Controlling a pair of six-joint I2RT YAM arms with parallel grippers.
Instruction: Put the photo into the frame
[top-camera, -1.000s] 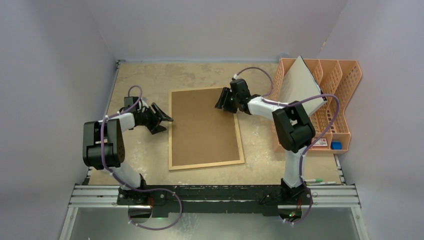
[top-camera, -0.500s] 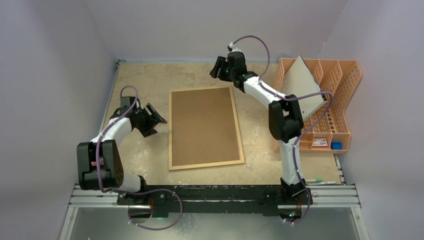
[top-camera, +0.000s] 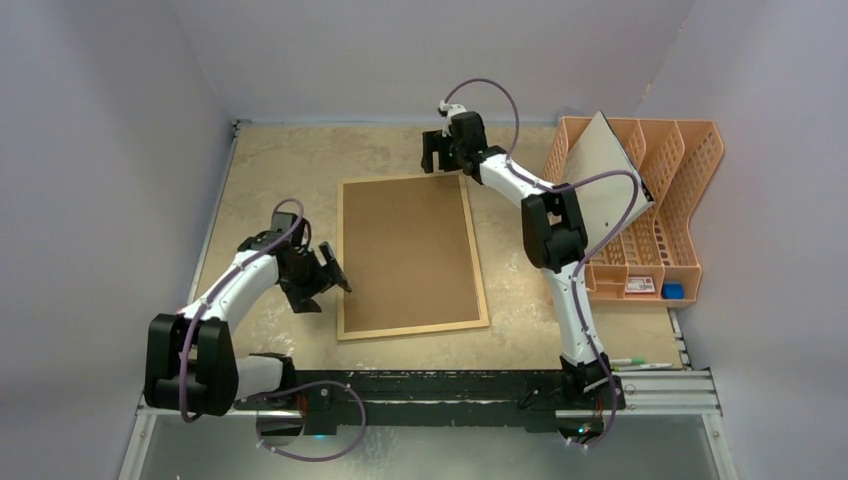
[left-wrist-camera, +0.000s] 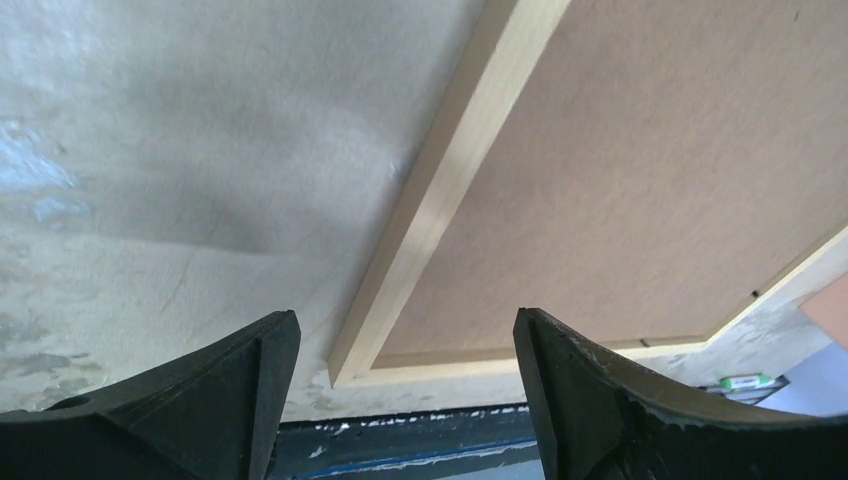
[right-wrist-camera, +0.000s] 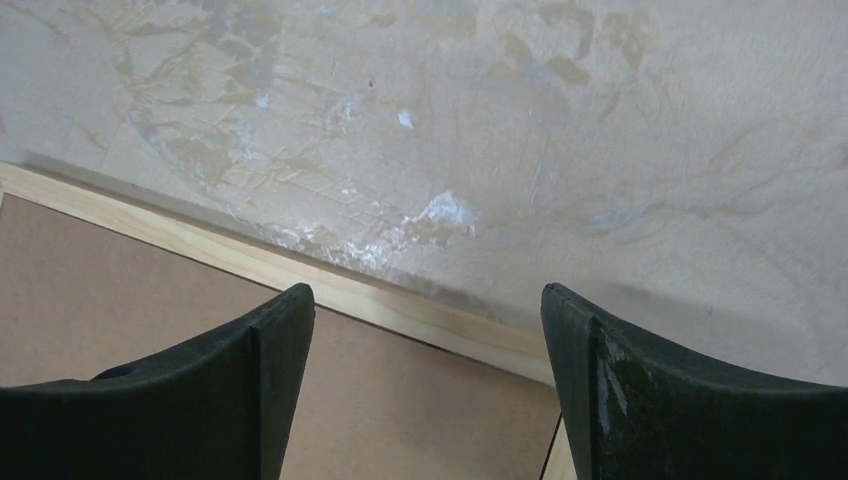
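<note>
Frame (top-camera: 408, 255) lying back-up at the middle of the table (top-camera: 280, 170), photo not in view: with left gripper (top-camera: 327, 285) open beside its left edge and right gripper (top-camera: 443, 163) open, empty, at its far-right corner, centre each edge between the jaws before you close.

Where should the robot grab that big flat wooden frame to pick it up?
Probably by its thin light-wood rim: the frame lies flat, brown back up, with nothing sticking up. Come from its left long edge, near the front corner, where the open left pincer hangs over it. It can likely pinch the rim from both sides.
</note>
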